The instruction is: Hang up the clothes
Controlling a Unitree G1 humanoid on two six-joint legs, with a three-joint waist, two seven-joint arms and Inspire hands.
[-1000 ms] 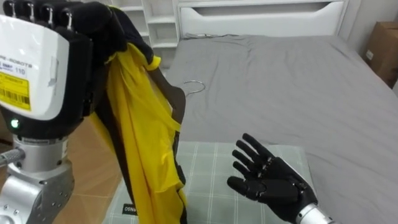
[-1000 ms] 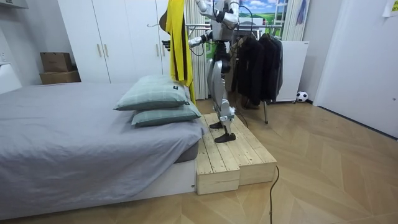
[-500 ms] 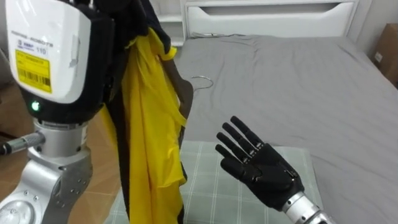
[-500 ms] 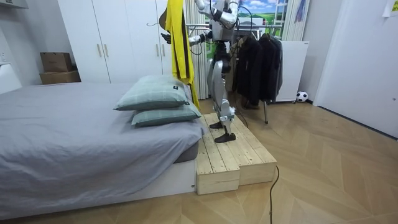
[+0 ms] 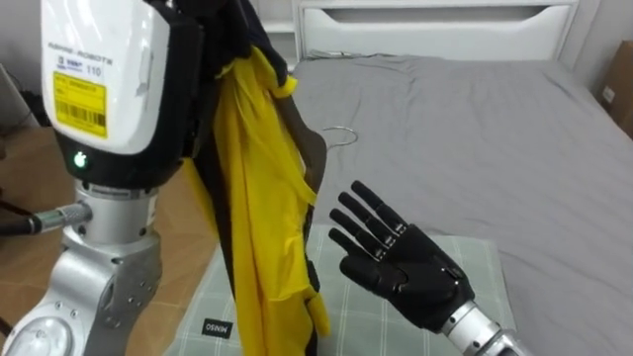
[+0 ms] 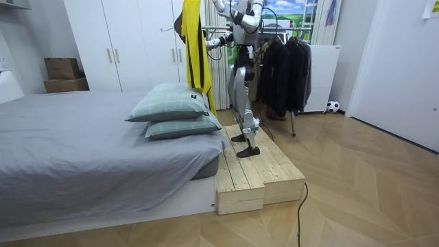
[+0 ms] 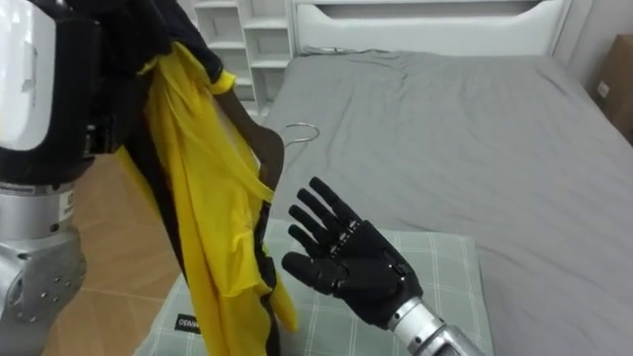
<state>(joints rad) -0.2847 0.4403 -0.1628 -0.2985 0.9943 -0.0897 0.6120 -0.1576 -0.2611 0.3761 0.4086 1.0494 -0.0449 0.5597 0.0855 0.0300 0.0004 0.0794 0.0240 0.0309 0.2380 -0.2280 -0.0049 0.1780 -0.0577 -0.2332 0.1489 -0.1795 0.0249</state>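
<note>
Yellow garment (image 5: 259, 208) w/ black trim hangs in long folds at near left, running down past the bottom edge of the eye views. Its top is bunched against the left hand (image 5: 109, 89), which is raised high w/ its white back toward the camera. Black cloth covers that hand's far side, so can't tell how it grips. A brown wooden hanger (image 5: 313, 158) pokes out of the garment's right side, tilted, w/ its metal hook (image 5: 341, 133) pointing right toward the bed (image 5: 475, 138). The right hand (image 5: 401, 272) is held just right of the garment, apart from it, palm up, fingers (image 5: 358, 203) straight and spread wide, holding nothing. Below it lies a green checked pillow (image 5: 480, 259). The grey bed stretches to a white headboard (image 5: 425, 22) at the far side. White shelves (image 7: 242, 40) stand far left and a cardboard box (image 5: 621, 69) far right. In the room view the robot stands upright on a wooden platform (image 6: 257, 175) beside the bed, next to two stacked pillows, w/ the garment hanging on the room view's left of its body. Behind it is a rack of dark clothes (image 6: 285, 68), w/ white wardrobes (image 6: 130, 41) along the wall.
</note>
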